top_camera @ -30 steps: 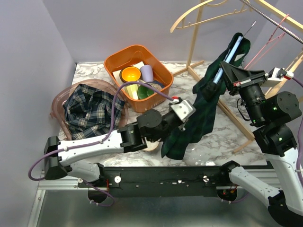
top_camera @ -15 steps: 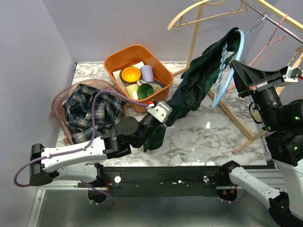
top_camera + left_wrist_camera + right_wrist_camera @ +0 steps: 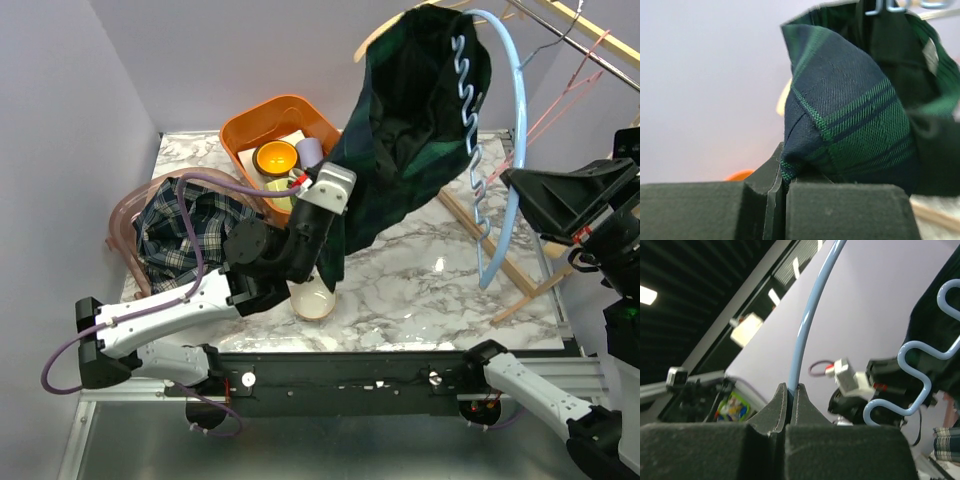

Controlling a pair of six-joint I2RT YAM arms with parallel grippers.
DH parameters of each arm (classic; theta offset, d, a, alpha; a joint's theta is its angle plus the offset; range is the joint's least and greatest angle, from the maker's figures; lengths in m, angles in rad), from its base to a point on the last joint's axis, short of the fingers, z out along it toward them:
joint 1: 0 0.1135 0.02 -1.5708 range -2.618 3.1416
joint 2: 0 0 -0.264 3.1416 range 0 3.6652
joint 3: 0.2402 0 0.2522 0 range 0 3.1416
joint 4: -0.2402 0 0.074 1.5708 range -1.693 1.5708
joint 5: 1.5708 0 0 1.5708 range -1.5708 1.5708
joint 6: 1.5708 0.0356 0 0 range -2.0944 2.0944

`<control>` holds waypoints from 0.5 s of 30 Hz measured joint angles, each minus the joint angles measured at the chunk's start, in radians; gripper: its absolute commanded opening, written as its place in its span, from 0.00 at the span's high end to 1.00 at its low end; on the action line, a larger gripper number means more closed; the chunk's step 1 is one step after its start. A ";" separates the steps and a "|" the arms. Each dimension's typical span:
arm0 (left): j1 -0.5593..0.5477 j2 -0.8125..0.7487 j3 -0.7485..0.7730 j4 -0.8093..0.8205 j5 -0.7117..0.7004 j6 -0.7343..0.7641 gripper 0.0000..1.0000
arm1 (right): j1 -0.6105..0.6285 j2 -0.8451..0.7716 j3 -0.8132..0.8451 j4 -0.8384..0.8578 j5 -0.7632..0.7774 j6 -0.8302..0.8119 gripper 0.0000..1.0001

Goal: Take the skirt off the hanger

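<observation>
Skirt (image 3: 400, 150) upper centre of top view, waist on hanger (image 3: 806, 315), long axis running down-left. Left claw (image 3: 782, 175) pinching skirt partway up its left side. Right claw (image 3: 791, 390) clamped on hanger rod, right side. Judged pull-off direction: up-left, away from hanger.

2 white-and-black arms (image 3: 165, 316); purple cables (image 3: 46, 368)

Lavender walls (image 3: 200, 50) enclose a grey-veined white marble worktop (image 3: 420, 290), with a pale wooden rack (image 3: 520, 303) standing along its right side; overhead, strip lights (image 3: 647, 295) glow against a dark ceiling (image 3: 700, 270).
</observation>
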 measured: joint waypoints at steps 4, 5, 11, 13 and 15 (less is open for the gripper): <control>0.051 0.065 0.097 0.087 -0.022 0.072 1.00 | 0.000 0.025 0.025 0.043 -0.179 -0.009 0.99; 0.069 0.092 0.141 0.097 -0.022 0.079 1.00 | 0.000 0.031 0.031 0.042 -0.211 -0.016 0.99; 0.172 0.229 0.372 0.098 -0.028 0.100 1.00 | 0.000 0.054 0.091 0.002 -0.359 -0.114 0.99; 0.199 0.275 0.434 0.093 -0.035 0.114 1.00 | 0.000 0.049 0.110 -0.014 -0.372 -0.147 0.99; 0.215 0.301 0.465 0.092 -0.039 0.129 1.00 | 0.000 0.027 0.139 -0.037 -0.383 -0.190 0.99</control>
